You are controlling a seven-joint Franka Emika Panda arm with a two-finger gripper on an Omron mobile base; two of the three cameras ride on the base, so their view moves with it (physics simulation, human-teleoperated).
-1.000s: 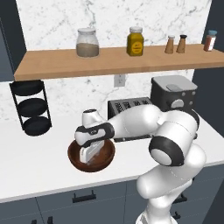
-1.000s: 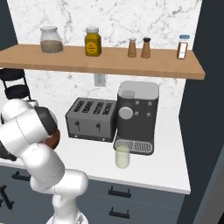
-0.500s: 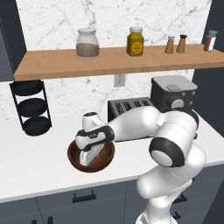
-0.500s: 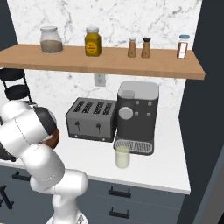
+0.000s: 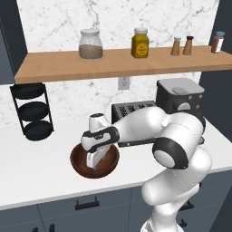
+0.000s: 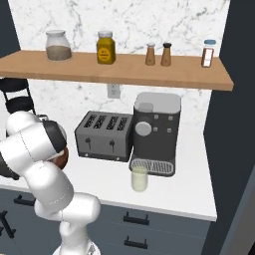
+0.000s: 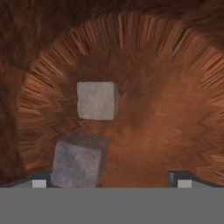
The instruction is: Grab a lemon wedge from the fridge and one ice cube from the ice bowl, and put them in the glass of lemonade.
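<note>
The ice bowl (image 5: 79,164) is a dark reddish-brown wooden bowl near the counter's front edge; a sliver of it (image 6: 63,158) shows behind my arm. My gripper (image 5: 96,161) points down into it, open. Close up, my gripper (image 7: 111,181) hangs just above the bowl floor (image 7: 166,113). One pale ice cube (image 7: 97,100) lies ahead of it. A second ice cube (image 7: 79,159) sits right by the left fingertip (image 7: 38,183), inside the gap. Nothing is gripped. The glass of lemonade (image 6: 140,178) stands in front of the coffee machine. The fridge and the lemon wedge are out of view.
A grey toaster (image 6: 104,135) and a coffee machine (image 6: 154,132) stand at the back right of the counter. A black tiered rack (image 5: 32,113) is at the back left. A wooden shelf (image 5: 118,61) with jars and shakers hangs above.
My gripper has shifted a little to the right over the ice bowl, with its jaws still wide. Nothing else has moved.
</note>
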